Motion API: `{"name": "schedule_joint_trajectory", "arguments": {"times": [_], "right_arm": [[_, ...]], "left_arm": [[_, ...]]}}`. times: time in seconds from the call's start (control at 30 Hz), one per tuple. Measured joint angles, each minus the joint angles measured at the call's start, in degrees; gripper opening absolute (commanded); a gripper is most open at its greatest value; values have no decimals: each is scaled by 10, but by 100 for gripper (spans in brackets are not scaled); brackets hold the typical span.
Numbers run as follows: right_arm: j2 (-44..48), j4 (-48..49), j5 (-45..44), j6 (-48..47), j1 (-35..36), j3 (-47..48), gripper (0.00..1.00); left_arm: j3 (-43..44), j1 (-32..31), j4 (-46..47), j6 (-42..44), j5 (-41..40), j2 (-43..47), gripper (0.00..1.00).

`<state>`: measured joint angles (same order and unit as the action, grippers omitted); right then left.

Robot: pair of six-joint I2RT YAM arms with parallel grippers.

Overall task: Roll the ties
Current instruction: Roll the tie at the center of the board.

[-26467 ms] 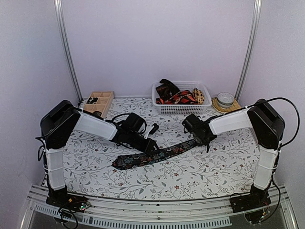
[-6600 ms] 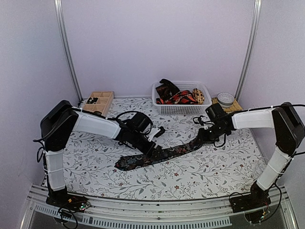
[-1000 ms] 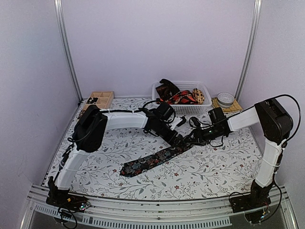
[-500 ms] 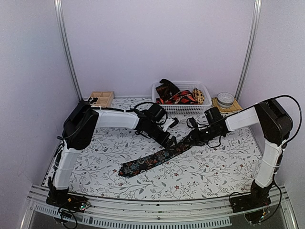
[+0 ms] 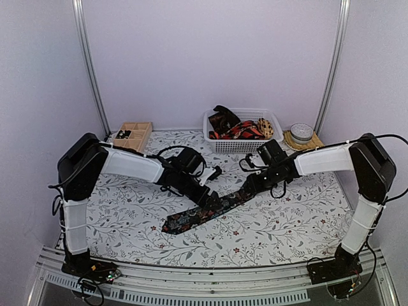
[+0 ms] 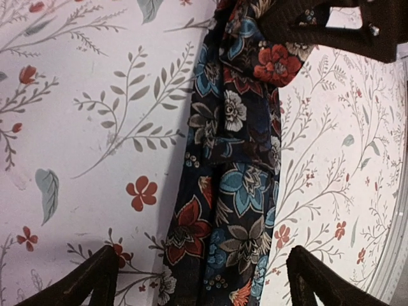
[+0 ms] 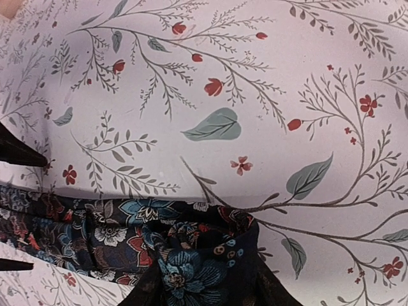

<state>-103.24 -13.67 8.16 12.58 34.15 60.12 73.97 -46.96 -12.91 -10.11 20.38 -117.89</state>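
Over the flowered tablecloth (image 5: 287,223) my left claw (image 5: 207,199) stands spread wide, holding nothing. In my left wrist view its two dark fingertips (image 6: 95,280) sit at the bottom corners with the cloth showing inside each, and the dark floral tie (image 5: 204,213) runs up between them without touching either one. My right claw (image 5: 250,185) is drawn in narrow on that same tie. In my right wrist view the fabric bunches and folds over itself where it passes between my two fingers (image 7: 150,290) at the bottom edge, so I take this for a pinch on the tie's far end. The tie lies flat on the cloth, with its long axis on a diagonal. From above, its broad pointed end lies nearer my bases and to the left, and its narrow end points away to the right, up into my right claw. My left claw straddles it around mid-length, just beside the right claw's grip. Further ties (image 5: 239,127) lie heaped in the white basket (image 5: 242,146) at the back of the table, well apart from both claws.
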Motion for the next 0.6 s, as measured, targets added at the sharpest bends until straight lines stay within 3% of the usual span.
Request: {"name": "schedule_joint_trajectory", "arguments": {"times": [0.37,0.6], "right_arm": [[0,-30,-233,-35,93,25,38],[0,-34,-317,-59,134,43,42]], "left_arm": [[-52,3,42,-11,19,23,78],[-69,4,60,-17,36,27,70]]}}
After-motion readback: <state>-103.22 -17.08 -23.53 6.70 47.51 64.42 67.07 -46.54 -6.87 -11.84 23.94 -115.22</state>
